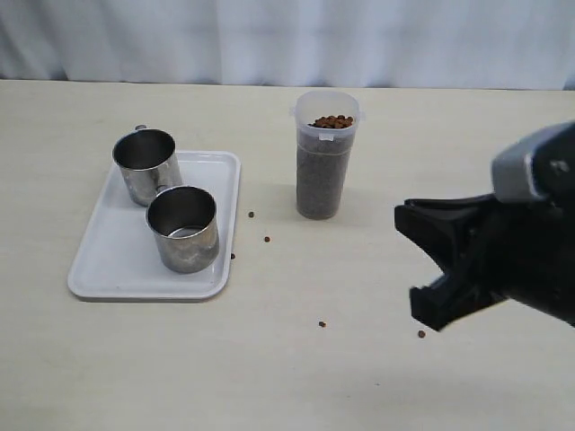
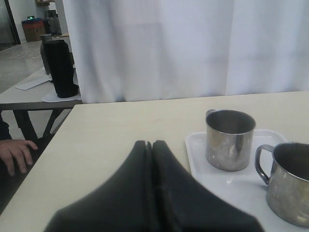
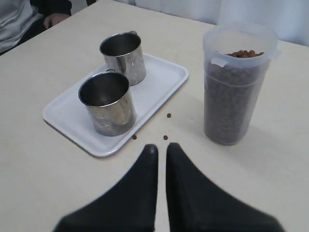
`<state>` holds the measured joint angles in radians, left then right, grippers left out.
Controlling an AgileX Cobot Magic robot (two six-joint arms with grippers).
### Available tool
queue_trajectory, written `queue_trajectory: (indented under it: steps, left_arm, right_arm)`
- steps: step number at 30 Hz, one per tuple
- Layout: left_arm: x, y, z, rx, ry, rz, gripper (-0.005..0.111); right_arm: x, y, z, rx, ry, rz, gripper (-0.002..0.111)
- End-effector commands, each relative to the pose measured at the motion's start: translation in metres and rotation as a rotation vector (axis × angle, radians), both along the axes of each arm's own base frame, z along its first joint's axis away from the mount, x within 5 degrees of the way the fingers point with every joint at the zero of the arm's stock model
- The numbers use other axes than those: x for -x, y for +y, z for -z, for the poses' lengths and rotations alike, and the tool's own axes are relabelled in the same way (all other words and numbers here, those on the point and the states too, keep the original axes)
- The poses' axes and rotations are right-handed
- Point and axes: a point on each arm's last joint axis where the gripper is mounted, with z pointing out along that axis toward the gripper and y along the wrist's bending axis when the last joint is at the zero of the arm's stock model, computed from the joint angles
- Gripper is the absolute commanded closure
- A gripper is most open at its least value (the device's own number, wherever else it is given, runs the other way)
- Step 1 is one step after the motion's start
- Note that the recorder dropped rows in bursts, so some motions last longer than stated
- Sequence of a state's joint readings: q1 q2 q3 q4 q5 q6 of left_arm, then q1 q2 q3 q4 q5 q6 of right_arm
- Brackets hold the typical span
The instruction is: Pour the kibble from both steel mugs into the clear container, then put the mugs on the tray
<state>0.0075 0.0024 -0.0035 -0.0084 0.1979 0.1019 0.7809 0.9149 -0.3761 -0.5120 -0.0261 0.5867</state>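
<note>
On the pale table (image 1: pixel 135 377), in the left part of the exterior view, lies the white tray (image 1: pixel 103 269). The rear steel mug (image 1: pixel 145 166) and the front steel mug (image 1: pixel 183 228) stand upright on it, just beside each other. We see a bare shiny bottom in the front one; the inside of the rear one is too dark to judge.

The clear container (image 1: pixel 322 184) stands upright on the table to the right of the tray, apart from it. It is filled with kibble (image 1: pixel 332 121) almost to the rim. A few loose pellets (image 1: pixel 251 215) lie on the table between the tray and the container, and some lie nearer to the camera.

We can read no writing on the mugs, tray or container. Far behind in the left wrist view a small green light (image 2: pixel 30 18) shows on a box, too small to read.

The left gripper (image 2: pixel 149 144) has its fingers pressed together and holds nothing; the exterior view does not show it. The right gripper (image 3: pixel 161 149) leaves only a thin slit between its fingers, also with nothing in it. In the exterior view its outline is blurred and cut by the edge.

The left wrist view cuts the nearer mug at its border, and a person's hand (image 2: pixel 17 153) is partly hidden at the table side.
</note>
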Motion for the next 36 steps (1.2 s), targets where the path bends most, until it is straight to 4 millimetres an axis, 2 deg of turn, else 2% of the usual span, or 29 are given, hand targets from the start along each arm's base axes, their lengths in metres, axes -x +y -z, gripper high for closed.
queue_trajectory:
  steps: [1,9,20,25,30,32,36]
  left_arm:
    - [0.000,-0.001,0.000,0.005,-0.012,0.009,0.107]
    - [0.000,-0.001,0.000,0.005,-0.012,0.009,0.107]
    - [0.000,-0.001,0.000,0.005,-0.012,0.009,0.107]
    - [0.000,-0.001,0.000,0.005,-0.012,0.009,0.107]
    - [0.000,-0.001,-0.001,0.005,-0.016,0.009,0.107]
    - [0.000,-0.001,-0.001,0.005,-0.016,0.009,0.107]
    - [0.000,-0.001,-0.001,0.005,-0.016,0.009,0.107]
  right_arm:
    - [0.020,-0.020,0.004,-0.107,0.035,0.051,0.104]
    - [0.037,-0.037,-0.005,-0.221,-0.030,0.056,0.104]
    - [0.044,-0.051,-0.017,-0.306,-0.118,0.089,0.104]
    - [0.050,-0.083,-0.019,-0.379,-0.266,0.310,0.104]
    - [0.075,-0.115,-0.020,-0.482,-0.444,0.598,0.104]
    - [0.079,-0.124,-0.014,-0.476,-0.416,0.744,0.104]
    - [0.076,-0.129,0.000,-0.413,-0.360,0.821,0.104]
